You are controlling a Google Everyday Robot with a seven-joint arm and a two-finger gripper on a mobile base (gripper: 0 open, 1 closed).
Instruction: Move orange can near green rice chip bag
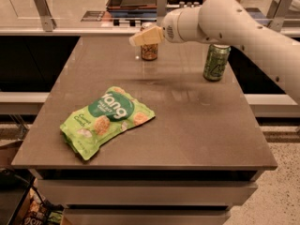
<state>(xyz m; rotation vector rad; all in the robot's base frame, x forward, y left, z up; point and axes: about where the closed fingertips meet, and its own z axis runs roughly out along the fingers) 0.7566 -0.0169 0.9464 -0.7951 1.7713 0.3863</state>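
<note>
The claw (144,36) hangs at the far edge of the tabletop (197,125) and covers the top of the one orange can (149,53), which stands upright there. I cannot tell whether it grips the can. One green can (216,63) stands far right, its top behind the arm (234,22). One green rice chip bag (107,121) lies near left, well apart from the orange can.

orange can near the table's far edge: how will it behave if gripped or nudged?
The orange can stands upright, tall and slim: a high sideways nudge would probably tip it, then it could roll. Its smooth metal wall may slip in a loose grasp. The gripper is at its top.
</note>
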